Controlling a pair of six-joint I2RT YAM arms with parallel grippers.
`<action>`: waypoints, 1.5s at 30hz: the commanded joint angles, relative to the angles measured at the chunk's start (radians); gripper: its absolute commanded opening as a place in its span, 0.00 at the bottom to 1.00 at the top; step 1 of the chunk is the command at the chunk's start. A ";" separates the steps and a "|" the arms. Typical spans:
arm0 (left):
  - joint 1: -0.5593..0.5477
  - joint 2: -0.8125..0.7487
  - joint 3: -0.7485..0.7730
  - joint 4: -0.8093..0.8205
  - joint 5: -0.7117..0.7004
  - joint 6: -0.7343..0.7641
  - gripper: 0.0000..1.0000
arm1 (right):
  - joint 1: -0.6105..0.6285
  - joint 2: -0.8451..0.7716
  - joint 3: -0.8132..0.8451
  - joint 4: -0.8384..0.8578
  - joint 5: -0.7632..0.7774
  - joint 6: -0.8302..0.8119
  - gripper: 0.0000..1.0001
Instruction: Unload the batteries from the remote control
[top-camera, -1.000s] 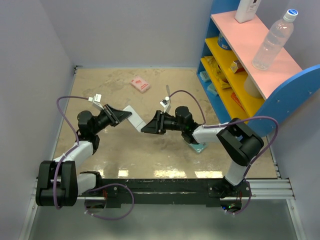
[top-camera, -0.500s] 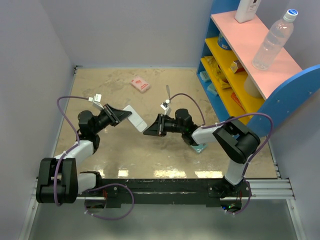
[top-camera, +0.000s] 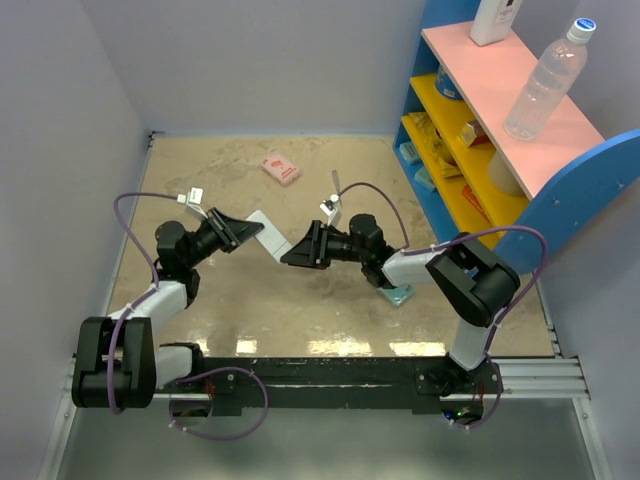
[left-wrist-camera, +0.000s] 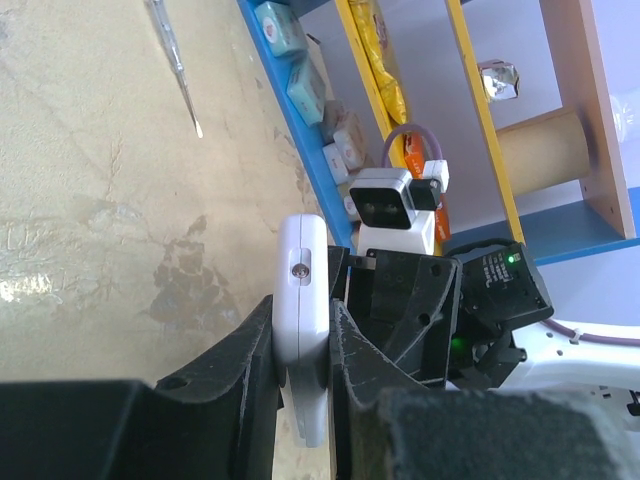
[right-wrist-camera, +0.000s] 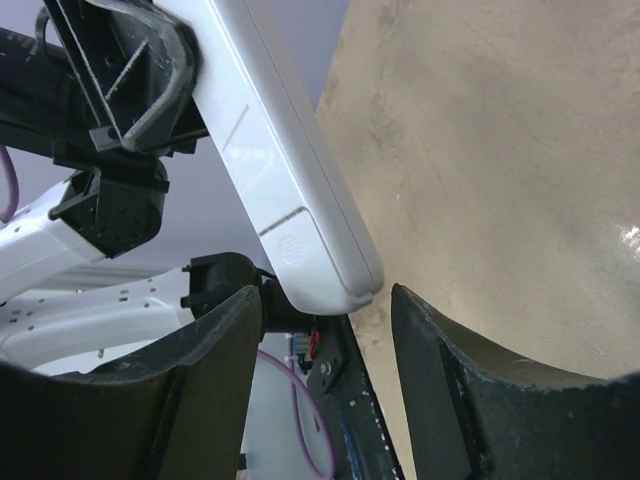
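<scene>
The white remote control (top-camera: 268, 232) is held above the floor, between the two arms. My left gripper (top-camera: 238, 232) is shut on one end of it. In the left wrist view the remote (left-wrist-camera: 302, 290) stands edge-on, clamped between my fingers (left-wrist-camera: 255, 370). My right gripper (top-camera: 300, 249) is open, with its jaws on either side of the remote's free end. In the right wrist view that rounded end (right-wrist-camera: 320, 255) sits between my two fingers (right-wrist-camera: 215, 370), and there is a gap on both sides. No batteries show.
A pink packet (top-camera: 280, 167) and a thin pointed tool (top-camera: 335, 183) lie on the floor further back. A teal flat box (top-camera: 399, 294) lies under my right arm. A blue shelf unit (top-camera: 455, 150) with a clear bottle (top-camera: 545, 80) on top stands at the right.
My right gripper has moved a little to the left, still over the remote's free end. My left gripper still holds the remote.
</scene>
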 joint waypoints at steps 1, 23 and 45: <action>0.000 -0.025 -0.004 0.072 0.011 -0.007 0.00 | -0.004 0.000 0.055 0.042 0.021 0.023 0.57; 0.029 0.008 0.030 0.066 0.013 0.010 0.00 | -0.017 0.032 -0.015 0.126 -0.002 0.036 0.35; 0.029 -0.008 0.018 0.080 0.026 -0.018 0.00 | -0.021 0.065 0.097 0.026 0.015 0.032 0.34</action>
